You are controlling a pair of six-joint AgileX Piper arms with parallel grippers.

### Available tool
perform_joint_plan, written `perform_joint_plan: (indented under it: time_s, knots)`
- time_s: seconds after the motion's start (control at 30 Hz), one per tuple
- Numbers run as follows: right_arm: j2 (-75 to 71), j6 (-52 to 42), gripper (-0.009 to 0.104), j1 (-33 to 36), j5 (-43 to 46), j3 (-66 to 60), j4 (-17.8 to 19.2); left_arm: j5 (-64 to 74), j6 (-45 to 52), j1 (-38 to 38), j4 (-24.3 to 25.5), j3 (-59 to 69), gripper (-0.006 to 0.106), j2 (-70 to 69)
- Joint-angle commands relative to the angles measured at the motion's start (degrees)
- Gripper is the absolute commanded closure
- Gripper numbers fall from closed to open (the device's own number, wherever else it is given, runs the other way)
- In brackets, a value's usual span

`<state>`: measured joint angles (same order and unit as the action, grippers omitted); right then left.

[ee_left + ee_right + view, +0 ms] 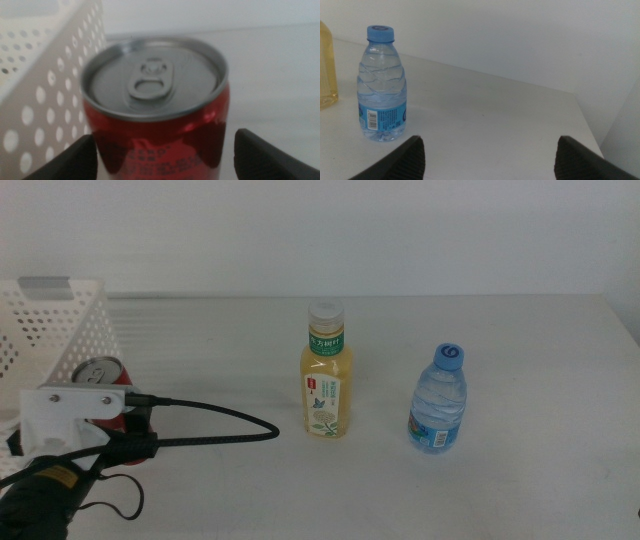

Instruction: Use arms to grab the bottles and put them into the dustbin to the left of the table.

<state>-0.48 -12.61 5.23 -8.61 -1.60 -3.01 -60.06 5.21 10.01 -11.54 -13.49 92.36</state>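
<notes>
L gripper (105,432) sits low at the table's (500,340) near-left corner, white housing up, black cable looping off to the right; jaws apart, one each side of the red can (155,115), can't tell if touching. Can stands upright just beside the white perforated dustbin (60,330). R gripper (487,157) out of middle view, jaws wide apart on nothing, facing bare table, the water bottle (382,85) off to its left. Count: 1 can, 1 yellow tea bottle (326,375) mid-table, 1 blue-capped water bottle to its right, both upright, apart; 1 dustbin
</notes>
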Motion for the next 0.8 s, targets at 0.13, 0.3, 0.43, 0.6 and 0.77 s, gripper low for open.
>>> perform_joint_plan:
  time_s: [0.13, 0.3, 0.43, 0.6, 0.77]
  knots:
    - [-1.65, -0.27, 0.027, -0.28, 4.30, 0.41, 0.58, -8.19, -0.34, 0.14, -0.60, -2.56, 0.010, 2.82]
    - [-1.65, -0.27, 0.027, -0.28, 4.30, 0.41, 0.58, -10.92, -0.53, 0.14, -0.60, -2.56, 0.017, 4.62]
    - [-1.65, -0.27, 0.027, -0.28, 4.30, 0.41, 0.58, -11.81, -0.53, 0.14, -0.60, -2.56, 0.037, 5.17]
    - [-1.65, -0.27, 0.027, -0.28, 4.30, 0.41, 0.58, -12.79, -0.53, 0.14, 2.31, -2.35, 0.073, 5.17]
    - [-1.65, -0.27, 0.027, -0.28, 4.30, 0.41, 0.58, -15.35, -1.24, 1.03, 3.42, 0.42, 0.086, 3.99]
